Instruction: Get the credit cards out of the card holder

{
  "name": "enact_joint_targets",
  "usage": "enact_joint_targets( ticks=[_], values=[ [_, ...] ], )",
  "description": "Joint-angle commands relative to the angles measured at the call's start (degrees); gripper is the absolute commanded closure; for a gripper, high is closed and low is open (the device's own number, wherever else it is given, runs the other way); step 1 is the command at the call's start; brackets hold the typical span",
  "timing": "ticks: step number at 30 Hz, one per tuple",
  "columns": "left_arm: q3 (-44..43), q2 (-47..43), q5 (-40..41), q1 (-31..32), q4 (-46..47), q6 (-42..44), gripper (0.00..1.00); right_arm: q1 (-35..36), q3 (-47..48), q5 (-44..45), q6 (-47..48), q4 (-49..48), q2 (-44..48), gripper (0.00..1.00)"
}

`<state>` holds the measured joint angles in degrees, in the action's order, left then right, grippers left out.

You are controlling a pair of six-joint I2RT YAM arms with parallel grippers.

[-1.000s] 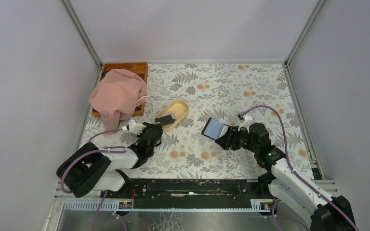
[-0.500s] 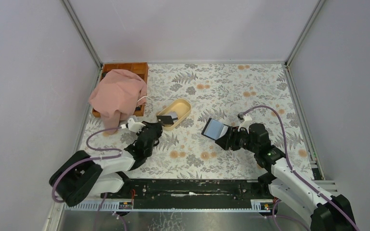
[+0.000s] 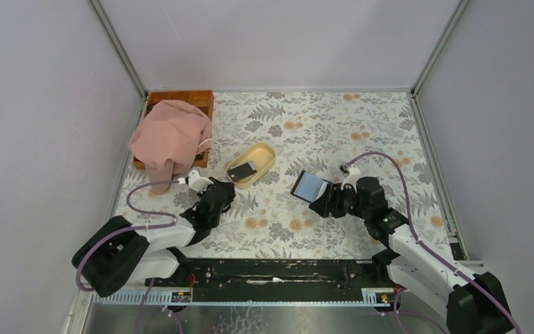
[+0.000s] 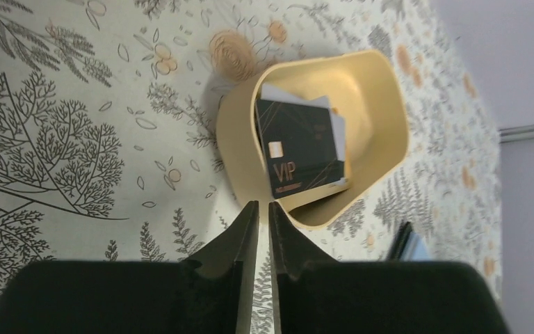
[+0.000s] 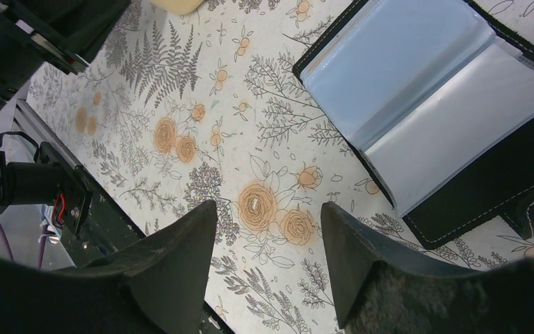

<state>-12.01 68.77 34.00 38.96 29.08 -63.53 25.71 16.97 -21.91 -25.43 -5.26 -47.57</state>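
The card holder [image 3: 309, 186] lies open right of centre, blue-grey sleeves up; it fills the upper right of the right wrist view [image 5: 417, 76], and its edge shows in the left wrist view [image 4: 405, 240]. A black credit card [image 3: 243, 170] marked "VIP" [image 4: 299, 153] lies in the beige dish [image 3: 264, 154] on top of a paler card. My left gripper [image 3: 226, 189] sits just short of the dish rim [image 4: 389, 104], jaws [image 4: 263, 204] closed to a thin slit with nothing between them. My right gripper [image 3: 325, 202] is open and empty [image 5: 268, 205], its right finger beside the holder's lower cover.
A pink cloth [image 3: 170, 139] drapes over a wooden tray [image 3: 181, 96] at the back left. Grey walls close in the floral table on three sides. A black rail [image 3: 271, 268] runs along the near edge.
My left gripper carried the black card over the dish, let it go, and pulled back a little; the card now lies in the dish. The right arm and card holder barely moved.
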Motion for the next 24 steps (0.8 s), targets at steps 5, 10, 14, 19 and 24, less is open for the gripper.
enact_joint_targets(
  ticks=[5,10,14,19,24],
  values=[
    [-4.9,7.6,-4.5,0.2,7.4,2.8,0.84,0.0,0.7,1.0,0.8,-1.2,2.1,0.36],
    [-5.8,10.0,-7.2,0.2,11.2,4.3,0.84,0.0,0.5,0.9,0.7,-1.5,1.8,0.36],
    [-5.3,6.6,-7.8,0.2,9.8,6.2,0.87,0.0,0.4,0.9,0.7,-1.6,1.6,0.36],
    [-9.2,1.5,-4.8,0.2,-3.0,9.0,0.87,0.0,0.3,1.2,0.5,-2.0,1.3,0.36],
    [-18.2,4.4,-4.3,-1.8,-14.4,14.3,0.80,0.0,0.2,1.2,0.6,-2.6,0.9,0.36]
  ],
)
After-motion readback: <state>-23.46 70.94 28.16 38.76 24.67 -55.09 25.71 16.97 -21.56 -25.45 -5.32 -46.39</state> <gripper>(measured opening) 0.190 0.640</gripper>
